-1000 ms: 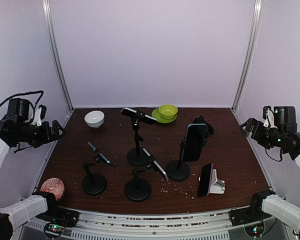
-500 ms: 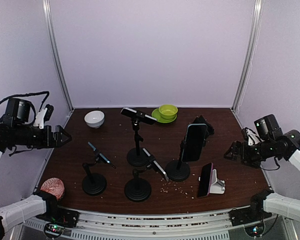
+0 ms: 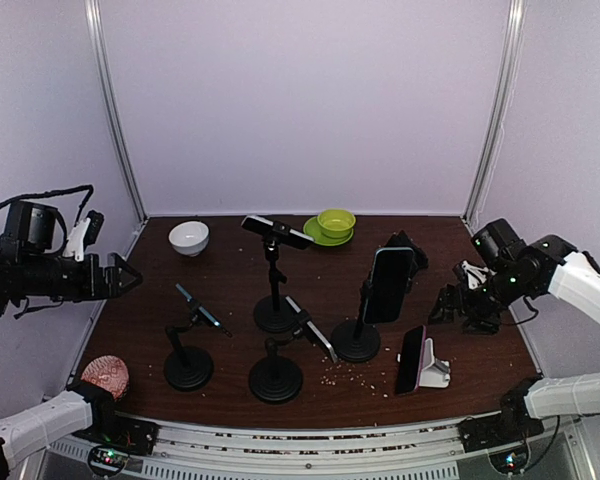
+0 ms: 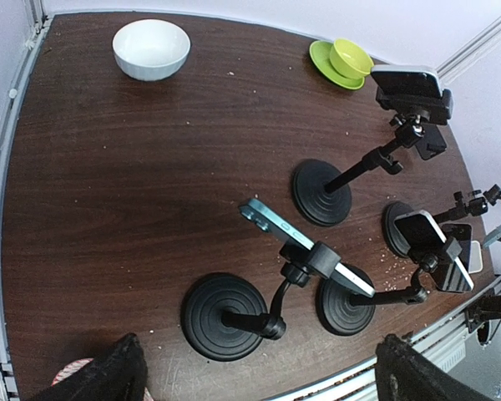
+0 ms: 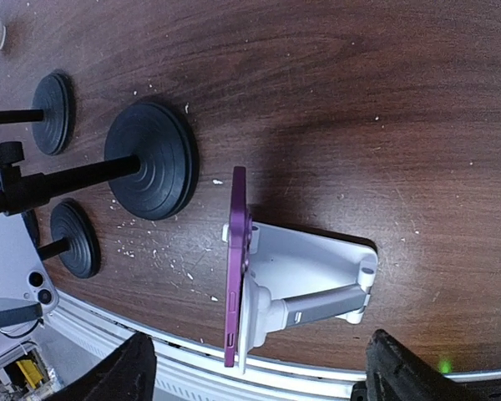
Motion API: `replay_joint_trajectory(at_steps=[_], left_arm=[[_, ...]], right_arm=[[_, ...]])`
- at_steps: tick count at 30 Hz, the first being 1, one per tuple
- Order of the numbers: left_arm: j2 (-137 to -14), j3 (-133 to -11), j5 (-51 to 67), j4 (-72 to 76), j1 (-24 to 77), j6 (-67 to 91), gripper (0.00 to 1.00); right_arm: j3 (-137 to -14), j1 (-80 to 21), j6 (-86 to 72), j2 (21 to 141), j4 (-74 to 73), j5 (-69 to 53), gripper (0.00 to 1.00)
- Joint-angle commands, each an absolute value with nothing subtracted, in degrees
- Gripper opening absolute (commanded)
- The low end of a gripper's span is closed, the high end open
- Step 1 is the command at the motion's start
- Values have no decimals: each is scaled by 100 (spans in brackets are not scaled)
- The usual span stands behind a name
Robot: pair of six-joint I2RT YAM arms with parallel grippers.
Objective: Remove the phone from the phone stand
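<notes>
The phone [image 3: 411,359] leans upright on the low white phone stand [image 3: 437,370] at the front right of the table. In the right wrist view the phone shows edge-on as a purple-pink strip [image 5: 236,267] against the stand's back plate [image 5: 317,267]. My right gripper [image 3: 458,305] is open and empty, hovering above and just behind the stand, with the fingertips [image 5: 129,372] wide apart on either side of it. My left gripper [image 3: 120,275] is open and empty over the table's left edge, far from the stand.
Several tall black pole holders with round bases hold other phones mid-table; the nearest [image 3: 356,340] stands just left of the phone stand. A white bowl [image 3: 189,237] and a green bowl on a plate [image 3: 335,222] sit at the back. A pink patterned object [image 3: 105,375] lies front left. Crumbs lie near the stand.
My right arm has swung down and left from the right wall to just above the phone stand. My left gripper has moved slightly forward. The phone has not moved.
</notes>
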State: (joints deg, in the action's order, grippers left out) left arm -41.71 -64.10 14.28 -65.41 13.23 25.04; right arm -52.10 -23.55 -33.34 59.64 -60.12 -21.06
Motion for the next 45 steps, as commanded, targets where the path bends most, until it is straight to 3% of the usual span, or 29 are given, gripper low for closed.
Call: replay_joint_trajectory(at_steps=[1,22,34,37,45], left_arm=[[-4114,-6310,1558,-6328,1357,2614,83],[-4467,-6048,1573,-5713,1354,2442,84],[-4793,-6080,1531,-5528,1357,2228,84],[-4837,-6097,1535,-5528,1361,2185,84],[-4843,-6113,1621,-5535,1360,2110,84]], right_arm=[[-5514,-2421,-3246,6446,-6148,-2241,84],[-5944,-2597,-3537,7937,-5819,-2200,62],[-6056,-2744,-3646,8301,-5700,-2187,39],[-6040,-2776,-3681,8335,-5674,-2157,37],[-5892,-2820,-3856,8312,-5474,-2090,18]])
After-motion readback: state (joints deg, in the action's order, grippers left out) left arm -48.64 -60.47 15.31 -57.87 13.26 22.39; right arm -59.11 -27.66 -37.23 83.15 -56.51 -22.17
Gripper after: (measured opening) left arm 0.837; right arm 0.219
